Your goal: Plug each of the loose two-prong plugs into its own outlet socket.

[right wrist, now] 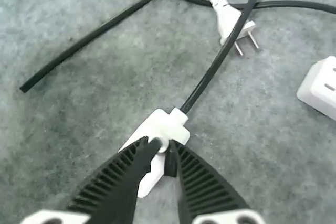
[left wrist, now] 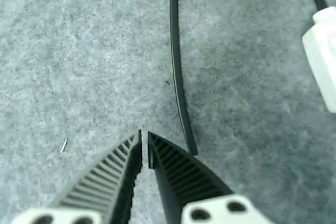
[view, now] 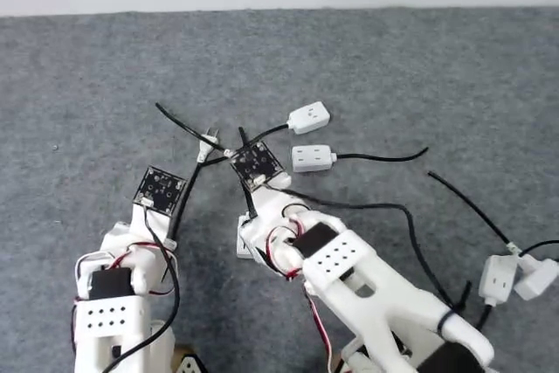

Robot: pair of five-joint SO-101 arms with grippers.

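Jaws of the right gripper point(right wrist: 160, 148) pinch narrow on the held socket point(right wrist: 164, 124), a white body low on the grey carpet point(view: 419, 67). Its cord point(right wrist: 210, 74) leaves the end away from the gripper, so the long axis runs roughly in line with the fingers. The held body has no prongs, since it is a socket and not a plug. Two targets lie ahead and right of this wrist in the high view: the near socket point(view: 312, 157), lying crosswise with its lead trailing right, and the far socket point(view: 310, 115) just beyond it. They are apart from each other, and the right arm is clearly the nearer one. A loose plug point(right wrist: 227, 14) lies prongs out among crossing cords, between the two wrists. The left gripper point(left wrist: 144, 145) is nearly closed to a thin slit, holds nothing, and hangs over bare carpet just beside a black cord point(left wrist: 177, 77). A white block point(left wrist: 323, 56) sits at that view's edge; I cannot tell whether it is a plug or a socket. Open carpet spreads far and left. Room is tighter near the right arm's base, where two more white blocks point(view: 500, 277) and leads sit, and cord snagging is the main risk.
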